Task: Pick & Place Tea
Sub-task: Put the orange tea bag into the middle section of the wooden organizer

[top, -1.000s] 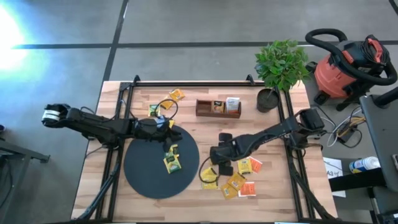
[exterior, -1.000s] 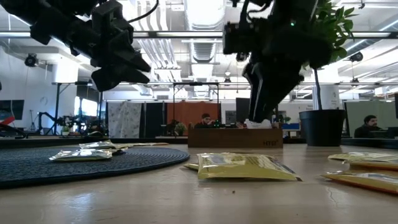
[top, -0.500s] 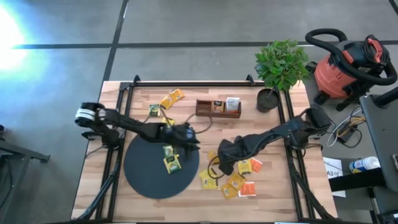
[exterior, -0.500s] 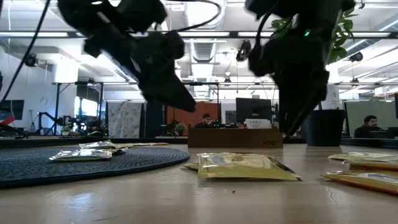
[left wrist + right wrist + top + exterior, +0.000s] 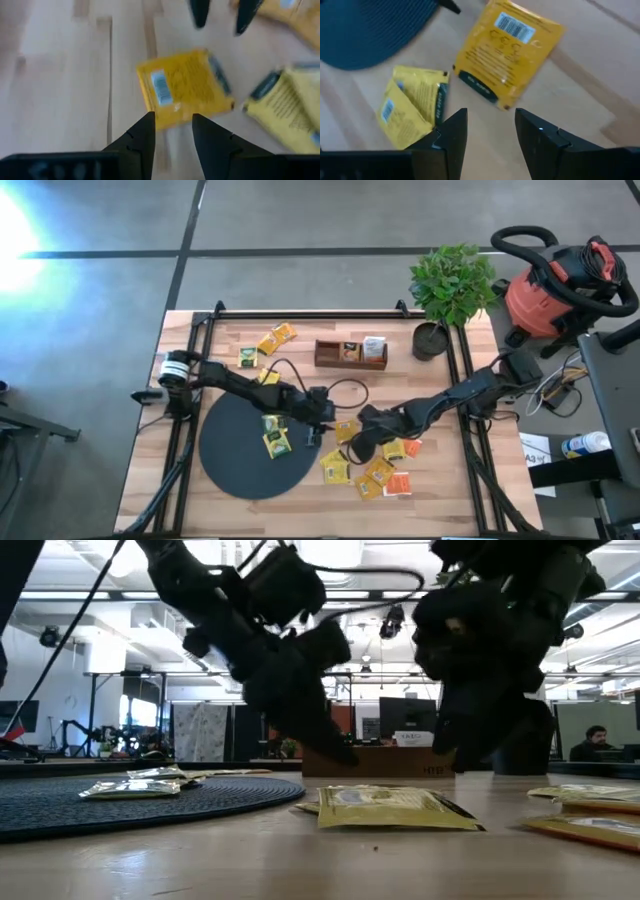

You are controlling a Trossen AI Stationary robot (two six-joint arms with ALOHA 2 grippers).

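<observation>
The left arm had come in toward the middle of the table since the earlier frame, and it met the right one over one yellow sachet (image 5: 345, 430) that lay flat on the wood just beside the right edge of the black disc (image 5: 235, 465). The left gripper (image 5: 325, 412) hovered at the sachet's near-left side and the right gripper (image 5: 362, 435) at its right side; both had their fingers apart and held nothing. To my judgement, each arm was lining up on this same sachet, so one of them would have to give way.

Two sachets (image 5: 274, 436) already lay on the disc, probably because the disc is the place to fill. More tea (image 5: 380, 470) lay scattered toward the front right part of the tabletop, and a few yellow sachets (image 5: 268, 342) near the back edge, left of the wooden tray (image 5: 351, 353).

Only the wrist views showed the open fingers clearly. The left wrist view had the sachet (image 5: 184, 87) ahead of its own fingers (image 5: 142, 137), with the other arm's fingertips beyond it. The right wrist view showed the barcode side (image 5: 507, 50) and two overlapping sachets near the disc's edge. The low view showed that both grippers hung above the wood, not yet touching.
</observation>
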